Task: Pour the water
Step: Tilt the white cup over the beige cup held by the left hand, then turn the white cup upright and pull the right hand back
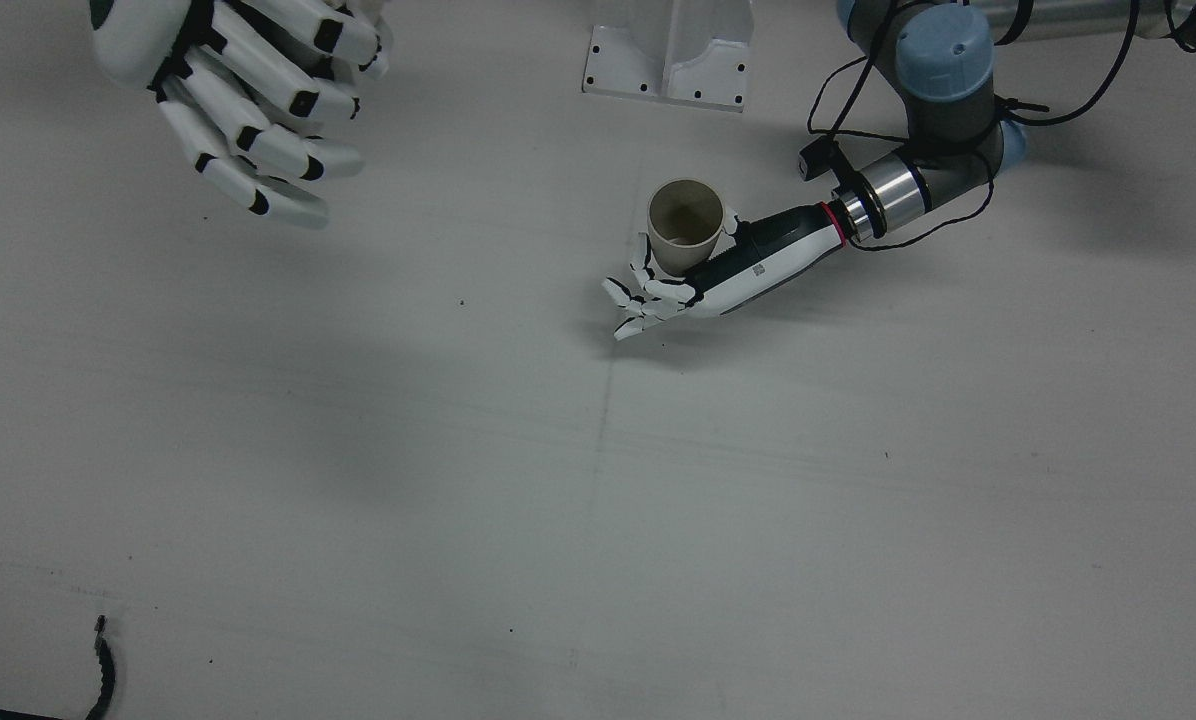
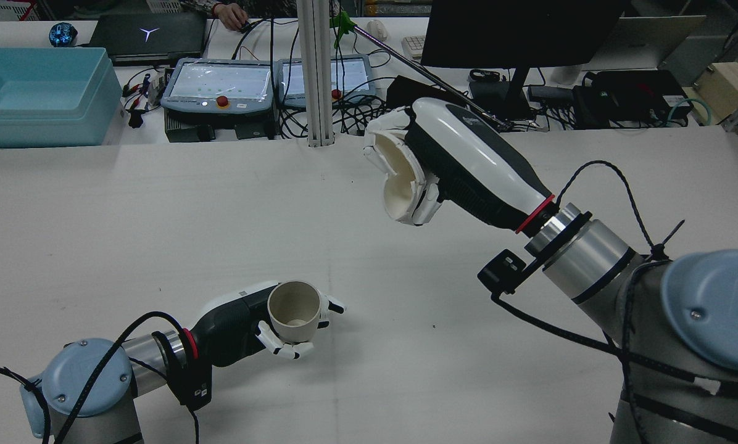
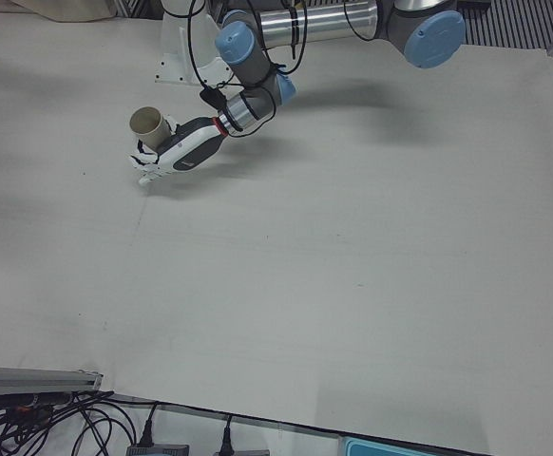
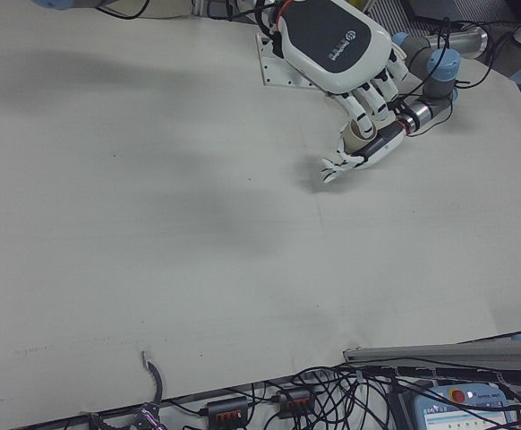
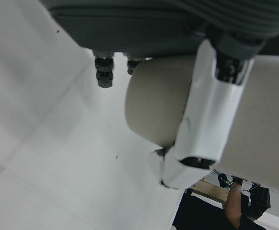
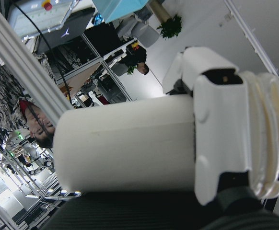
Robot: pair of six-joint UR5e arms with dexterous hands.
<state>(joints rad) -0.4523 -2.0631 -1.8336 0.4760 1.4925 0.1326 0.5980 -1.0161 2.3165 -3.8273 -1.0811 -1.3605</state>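
Note:
A beige cup (image 1: 685,225) is held upright above the table near the robot's side, mouth up. My left hand (image 1: 703,275) is low above the table and is shut around its side; it shows in the rear view (image 2: 252,324) with the cup (image 2: 293,311) and in the left-front view (image 3: 177,150). My right hand (image 2: 455,160) is raised high above the table's far half and is shut on a cream cup (image 2: 400,185), tipped on its side with the mouth facing down and towards the robot's left. The right hand view shows that cup (image 6: 125,143) lying sideways. The two cups are well apart.
A white pedestal base plate (image 1: 670,55) sits just behind the beige cup. A black cable end (image 1: 106,680) lies at the table's front corner. Beyond the far edge are a blue bin (image 2: 36,92), teach pendants (image 2: 218,83) and a post (image 2: 316,74).

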